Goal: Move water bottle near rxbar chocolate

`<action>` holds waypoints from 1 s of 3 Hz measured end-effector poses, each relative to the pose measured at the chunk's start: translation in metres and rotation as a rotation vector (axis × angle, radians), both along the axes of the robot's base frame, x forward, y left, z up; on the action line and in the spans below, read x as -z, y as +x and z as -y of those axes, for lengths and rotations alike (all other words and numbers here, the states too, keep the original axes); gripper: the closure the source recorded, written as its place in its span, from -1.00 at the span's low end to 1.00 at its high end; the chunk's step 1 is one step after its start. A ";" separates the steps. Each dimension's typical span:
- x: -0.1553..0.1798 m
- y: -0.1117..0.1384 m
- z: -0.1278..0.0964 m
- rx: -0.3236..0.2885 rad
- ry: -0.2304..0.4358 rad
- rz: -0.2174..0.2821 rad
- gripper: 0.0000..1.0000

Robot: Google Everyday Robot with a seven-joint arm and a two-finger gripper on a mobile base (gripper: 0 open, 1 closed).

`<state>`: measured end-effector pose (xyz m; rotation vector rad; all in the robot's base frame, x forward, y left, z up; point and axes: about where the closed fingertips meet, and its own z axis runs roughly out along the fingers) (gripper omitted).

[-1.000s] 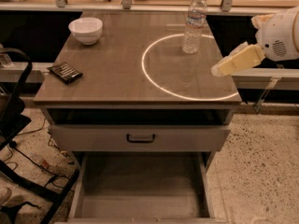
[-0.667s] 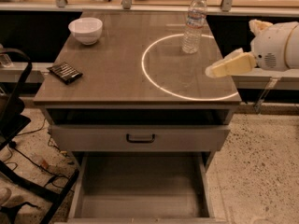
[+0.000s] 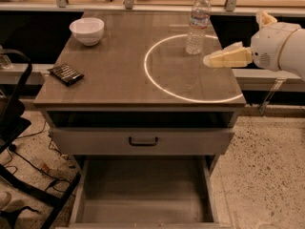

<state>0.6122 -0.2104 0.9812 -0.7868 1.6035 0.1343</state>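
Observation:
The water bottle stands upright at the back right of the table top, clear with a white cap and a pale label. The rxbar chocolate lies flat near the table's left front edge, a small black wrapper. My gripper reaches in from the right, its pale fingers pointing left, just right of the bottle and a little nearer the front. It holds nothing and does not touch the bottle.
A white bowl sits at the back left of the table. A bright ring of light lies on the right half of the top. A drawer stands pulled open below. A black chair frame and cables are at the left.
My gripper has moved left, closer to the water bottle. The bottle, the bar and the bowl have not moved.

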 end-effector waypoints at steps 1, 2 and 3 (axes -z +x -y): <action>0.003 0.000 -0.001 -0.003 0.004 -0.015 -1.00; 0.005 0.003 -0.004 0.010 0.027 -0.031 -1.00; 0.008 0.038 0.003 0.055 0.084 -0.045 -1.00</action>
